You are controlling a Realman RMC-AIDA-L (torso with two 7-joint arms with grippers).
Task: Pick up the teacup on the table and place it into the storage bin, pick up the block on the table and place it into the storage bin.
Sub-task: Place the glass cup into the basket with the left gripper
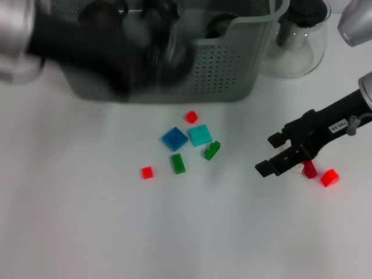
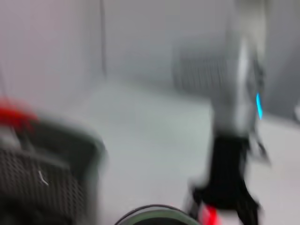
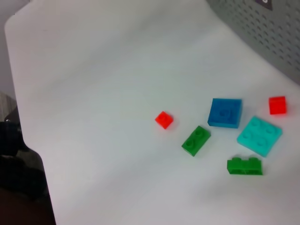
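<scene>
The left gripper point(image 1: 157, 40) (a dark blur, closed, most likely on something) hangs over the storage bin point(image 1: 232, 70). The right gripper point(image 1: 278, 154), jaws apart, sits beside a red block point(image 1: 329, 177).

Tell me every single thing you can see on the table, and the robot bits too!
Grey-green perforated plastic storage bin: one, at the table's far side.
Clear glass pitcher with black lid: one, right of the bin.
Small red cube blocks: four; near the bin, left of the cluster, two by the right pincer.
Blue square block: one, centre.
Turquoise square block: one, beside the blue.
Green blocks: two, centre.
Left pincer: blurred, over the bin.
Right pincer: black, open, low over the table's right side.
</scene>
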